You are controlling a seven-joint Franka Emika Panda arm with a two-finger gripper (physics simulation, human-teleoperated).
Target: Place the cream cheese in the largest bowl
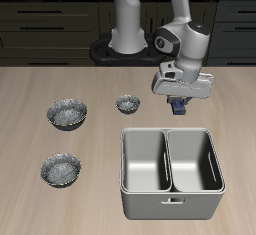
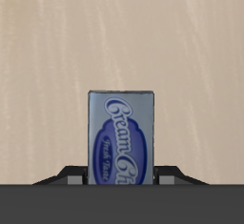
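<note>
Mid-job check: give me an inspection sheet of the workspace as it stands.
Surface: light wooden table.
Job's things: cream cheese between the fingers, above the table; largest bowl empty.
Clutter: slightly smaller speckled bowl, tiny speckled bowl, grey two-compartment bin, all empty.
Grippers: gripper shut on the cream cheese, farther back than the bin.
Cables: nothing seen.
Surroundings: dark cabinet drawers behind the table.

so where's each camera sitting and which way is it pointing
Exterior view: high in front of the table, looking down and back at the table, three bowls, a two-part bin and the arm; the gripper is at the cream cheese.
Wrist view: on the gripper, looking along it at the cream cheese over bare wood; only dark finger parts show.
Shared: the cream cheese and the table.
</note>
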